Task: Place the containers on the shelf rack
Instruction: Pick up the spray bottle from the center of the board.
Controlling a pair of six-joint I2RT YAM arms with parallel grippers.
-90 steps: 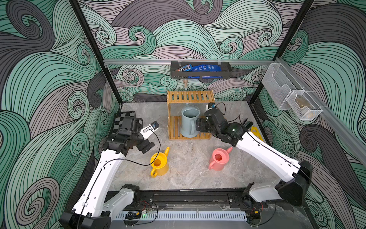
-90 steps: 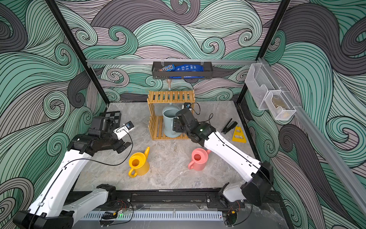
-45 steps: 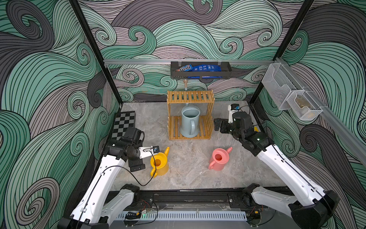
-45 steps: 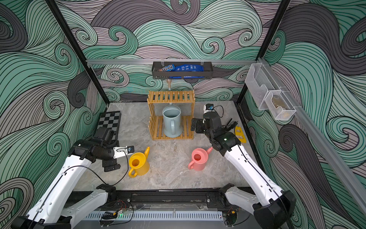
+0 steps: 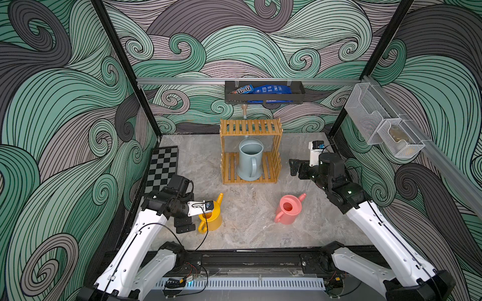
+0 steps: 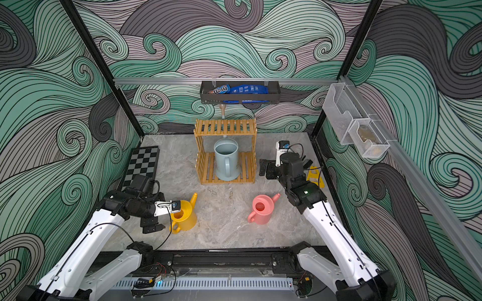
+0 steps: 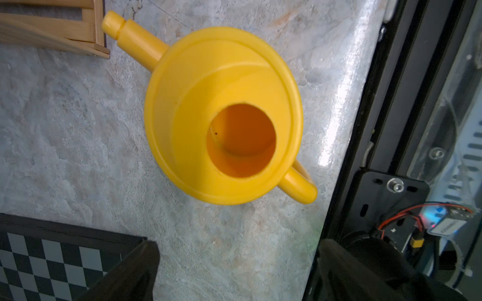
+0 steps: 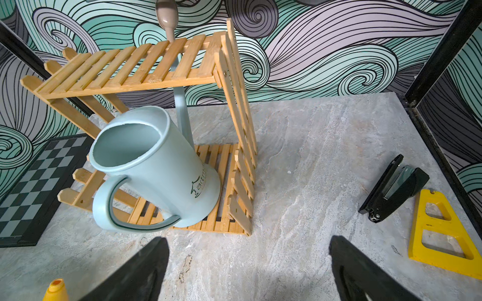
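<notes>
At the middle of the tabletop's [image 5: 247,234] far edge: shelf rack [image 5: 251,127], honey-yellow, slatted, two tiers, open at the front. On its lower tier: large pale blue watering can [image 5: 249,161], upright, open-topped and wider at the base. Big loop handle turned to the front edge, dark printed mark on the side in the right wrist view. Long thin spout rising at the back, beige tip [image 8: 166,13] showing above the top tier.

Off the rack, toward the front-left corner: small yellow watering can [image 5: 214,221]. Round body, sloped top with a round filling hole, stubby spout aimed at the rack, loop handle toward the front edge. Right of centre, well apart from it: small pink watering can [image 5: 288,211], same shape, spout toward the right edge.

Just beside the yellow can, on its left-edge side: left gripper [image 7: 238,247], jaws spread wide, gripping nothing. Near the right edge, beside the rack yet apart from it: right gripper [image 8: 247,242], jaws likewise wide, empty.
</notes>
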